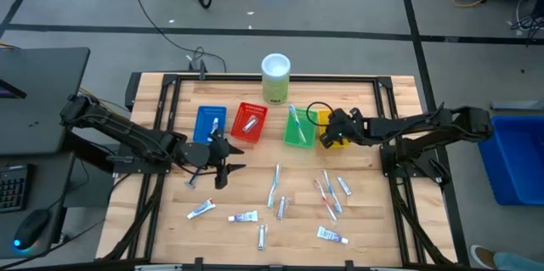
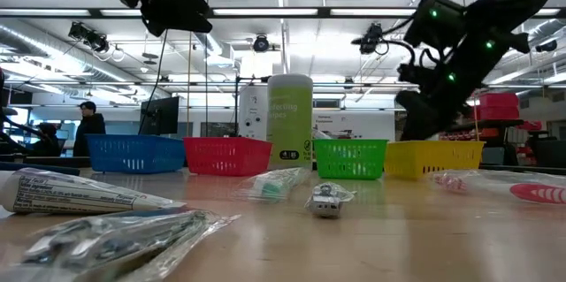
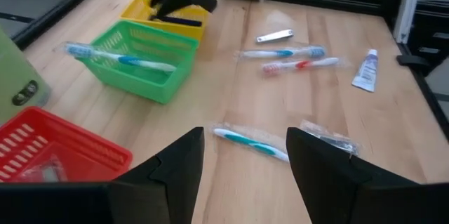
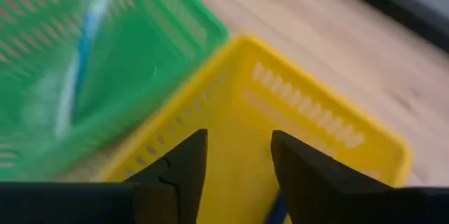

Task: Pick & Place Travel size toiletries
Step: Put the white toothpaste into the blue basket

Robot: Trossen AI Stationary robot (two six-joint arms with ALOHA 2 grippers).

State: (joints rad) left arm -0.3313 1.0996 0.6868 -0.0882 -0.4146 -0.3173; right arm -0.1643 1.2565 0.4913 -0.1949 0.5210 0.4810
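Small wrapped toiletries lie scattered on the near half of the table: white tubes [image 1: 243, 217], toothbrushes [image 1: 274, 184] and more [image 1: 330, 194]. Blue [image 1: 210, 124], red [image 1: 249, 122], green [image 1: 297, 129] and yellow [image 1: 321, 118] trays stand in a row. One toothbrush [image 3: 119, 59] lies across the green tray. My left gripper [image 1: 228, 169] hovers open near the blue tray, a teal toothbrush [image 3: 249, 143] ahead of its fingers [image 3: 175, 164]. My right gripper [image 4: 238, 161] is open above the yellow tray [image 4: 295, 112]; a dark stick [image 3: 175, 20] lies in that tray.
A pale green cylinder with a white top [image 1: 275, 77] stands behind the trays at the far edge. A black frame runs around the tabletop [image 1: 399, 84]. Bare wood shows between the trays and the scattered items [image 1: 255, 165]. People stand in the room beyond [image 2: 88, 123].
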